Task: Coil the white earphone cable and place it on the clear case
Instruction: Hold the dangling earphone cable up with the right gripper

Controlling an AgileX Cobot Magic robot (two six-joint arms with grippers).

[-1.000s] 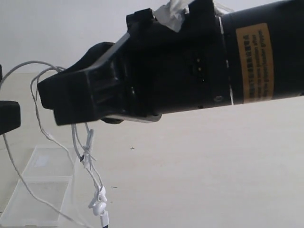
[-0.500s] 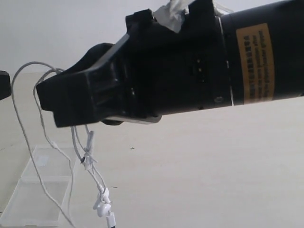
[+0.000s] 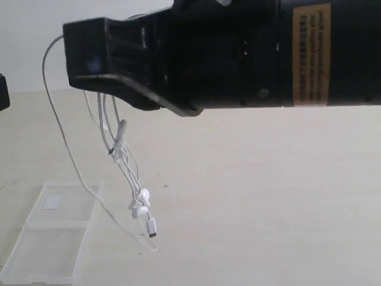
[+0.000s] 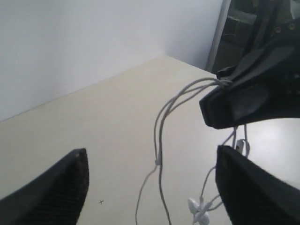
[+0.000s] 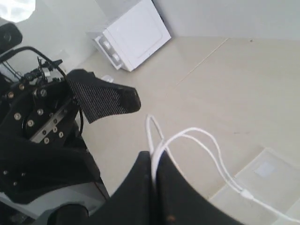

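Exterior view | right claw [image 3: 89, 59] pinching white earphone cable [image 3: 140, 207] | hangs vertical, loose end down | left claw [image 4: 152, 183] spread

Robot arm sticker, print unreadable.
An orange sticker [image 3: 311, 53] on the black robot arm [image 3: 238, 59] carries lines of dark print, too blurred to read; the whitish patch [image 3: 52, 203] in the clear case [image 3: 53, 247] is too small to read.

My right arm [image 3: 250, 59] is black, with an orange label [image 3: 311, 53] at upper right. The left end effector [image 4: 151, 185] has textured black fingers [image 4: 51, 190].
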